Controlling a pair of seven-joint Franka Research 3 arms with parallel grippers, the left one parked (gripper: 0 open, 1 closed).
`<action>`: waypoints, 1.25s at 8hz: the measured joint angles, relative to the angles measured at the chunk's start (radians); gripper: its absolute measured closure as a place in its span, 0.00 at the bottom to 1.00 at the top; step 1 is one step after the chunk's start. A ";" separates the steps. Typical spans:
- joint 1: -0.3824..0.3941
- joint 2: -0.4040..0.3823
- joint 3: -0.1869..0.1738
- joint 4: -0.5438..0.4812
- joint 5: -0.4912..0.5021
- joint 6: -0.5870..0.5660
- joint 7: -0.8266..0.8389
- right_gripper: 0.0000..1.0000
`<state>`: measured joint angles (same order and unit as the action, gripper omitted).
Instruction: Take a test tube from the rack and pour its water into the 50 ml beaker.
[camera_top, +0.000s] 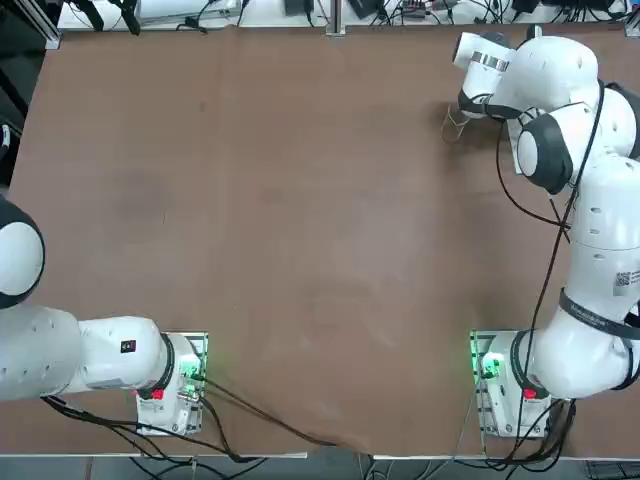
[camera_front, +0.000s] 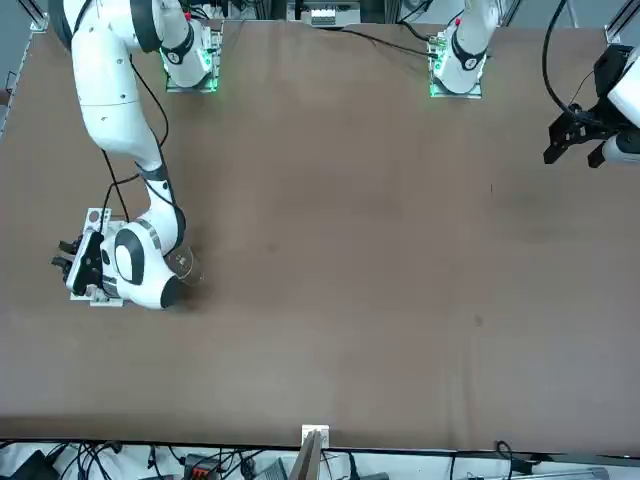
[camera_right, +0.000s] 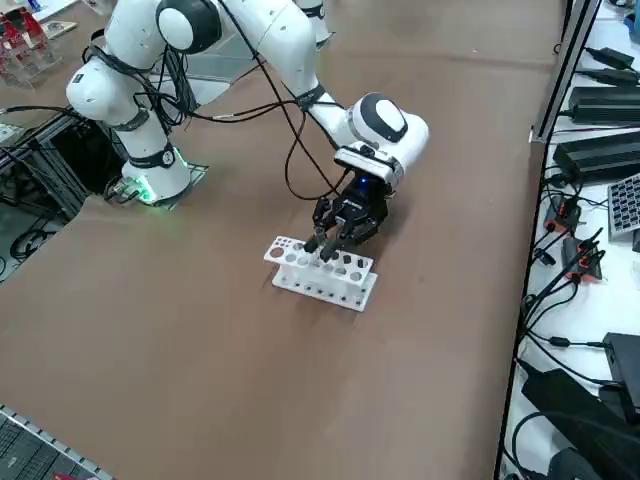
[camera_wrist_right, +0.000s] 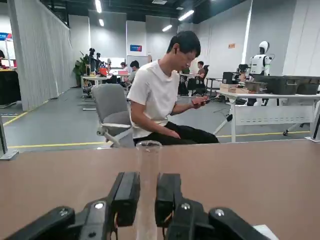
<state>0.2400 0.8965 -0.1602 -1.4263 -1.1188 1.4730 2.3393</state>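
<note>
the right fingers (camera_wrist_right: 168, 192) are clamped on the tube (camera_wrist_right: 148, 195), over the rack (camera_right: 322, 276). it looks light, stiff, smooth and probably fragile; a gentle mid-wall hold should suit it.

Right arm (camera_top: 600, 235) is extended out over the bench (camera_top: 300, 240) from its base, bent along its length, with the wrist (camera_right: 388, 130) carried well forward, toward the far side. Right hand (camera_wrist_right: 148, 192) is held low over the bench and turned sideways, roughly level, its fingers (camera_wrist_right: 128, 186) pointed toward the robot's right. The two fingers are drawn in side by side, closed in a grip, with a narrow gap left between the tips.
</note>
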 joint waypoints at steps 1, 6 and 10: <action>0.000 0.000 0.000 0.000 0.002 0.000 0.006 0.76; 0.000 0.010 0.000 0.000 0.003 0.000 0.027 0.74; 0.000 0.012 0.000 0.000 0.010 -0.003 0.026 0.23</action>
<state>0.2400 0.9080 -0.1601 -1.4264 -1.1084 1.4700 2.3649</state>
